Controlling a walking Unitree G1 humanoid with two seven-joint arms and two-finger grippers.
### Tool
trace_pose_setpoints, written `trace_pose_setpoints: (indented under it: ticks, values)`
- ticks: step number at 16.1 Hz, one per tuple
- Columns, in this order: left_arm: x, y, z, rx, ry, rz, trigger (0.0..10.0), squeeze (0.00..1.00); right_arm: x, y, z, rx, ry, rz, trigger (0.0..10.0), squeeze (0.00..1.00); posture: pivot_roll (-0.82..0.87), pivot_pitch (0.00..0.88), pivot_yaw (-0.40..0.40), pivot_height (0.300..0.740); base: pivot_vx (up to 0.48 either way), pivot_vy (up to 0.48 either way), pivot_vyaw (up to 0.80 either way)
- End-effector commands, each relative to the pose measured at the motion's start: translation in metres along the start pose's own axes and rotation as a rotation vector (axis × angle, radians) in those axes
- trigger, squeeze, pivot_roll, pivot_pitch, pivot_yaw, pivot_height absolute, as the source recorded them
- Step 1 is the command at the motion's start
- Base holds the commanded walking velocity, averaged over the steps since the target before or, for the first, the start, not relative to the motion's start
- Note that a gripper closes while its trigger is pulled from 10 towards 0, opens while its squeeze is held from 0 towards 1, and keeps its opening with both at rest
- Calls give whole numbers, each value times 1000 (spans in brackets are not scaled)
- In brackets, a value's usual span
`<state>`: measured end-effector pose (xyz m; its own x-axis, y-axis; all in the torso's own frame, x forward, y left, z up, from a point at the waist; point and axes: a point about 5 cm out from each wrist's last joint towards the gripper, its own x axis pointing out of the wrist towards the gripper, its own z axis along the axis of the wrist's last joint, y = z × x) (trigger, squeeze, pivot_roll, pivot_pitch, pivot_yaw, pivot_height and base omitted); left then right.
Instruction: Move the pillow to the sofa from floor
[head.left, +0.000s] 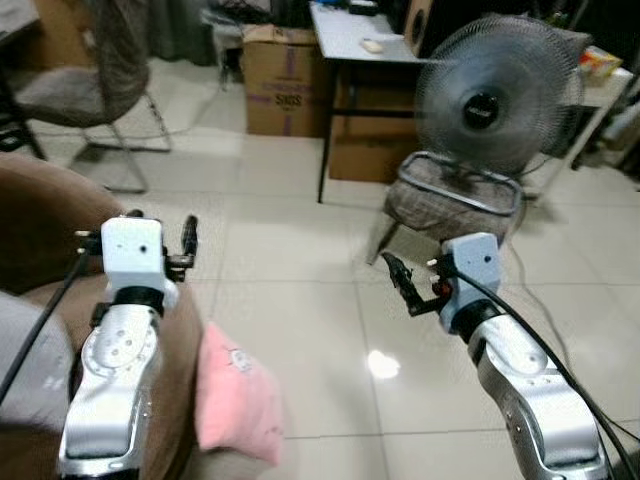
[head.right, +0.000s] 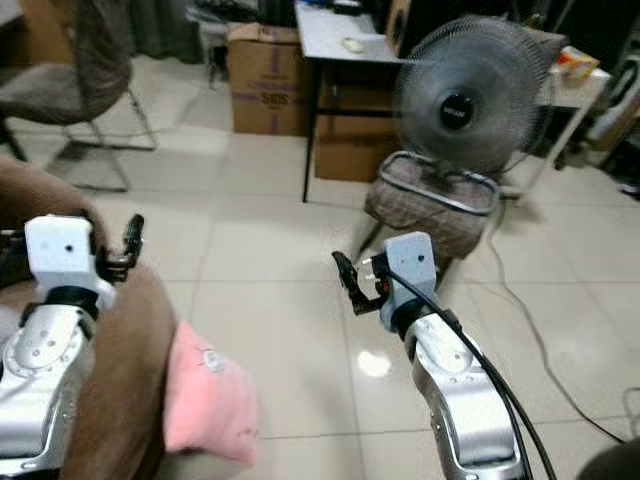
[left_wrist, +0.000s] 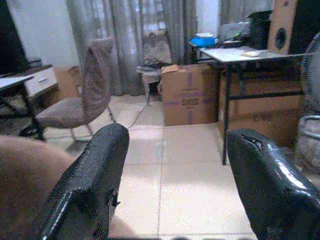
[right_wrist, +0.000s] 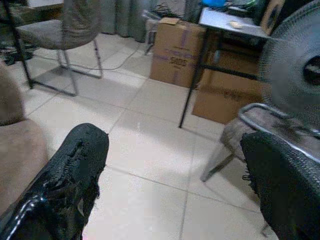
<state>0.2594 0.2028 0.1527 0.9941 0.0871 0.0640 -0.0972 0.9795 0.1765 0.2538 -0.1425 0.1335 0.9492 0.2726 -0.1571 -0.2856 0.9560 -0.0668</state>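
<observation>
Two closed cardboard boxes are seen on the tiled floor far off, beside and under a dark-legged worktop, their contents hidden. The pink pillow is found near the left, leaning against the front edge of the brown sofa with its lower end toward the floor. Both the left gripper above the sofa and the right gripper over open tiles are held with fingers apart and empty; a fan stands on a chair far right.

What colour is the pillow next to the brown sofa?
Pink. The pillow leans against the brown sofa; the left eye view shows it best.
</observation>
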Motion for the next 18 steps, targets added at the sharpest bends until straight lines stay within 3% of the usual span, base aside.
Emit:
trace_pose_setpoints:
  ticks: [1, 4, 18]
  values:
    - [1, -9, 1, -6, 0, -34, 10000, 0, -2, -8, 0, 12, -2, -19, 10000, 0, 63, 0, -34, 740, 289, 0, 0]
    - [2, -12, -3, -6, 22, -58, 10000, 0, -3, -7, -3, 31, 18, 0, 10000, 0, 62, 0, -32, 740, 0, 0, 0]
    - [14, -20, -1, 40, 8, -157, 10000, 0, -10, -10, -6, 61, -5, -62, 10000, 0, 41, 0, 10, 600, 0, 0, 0]
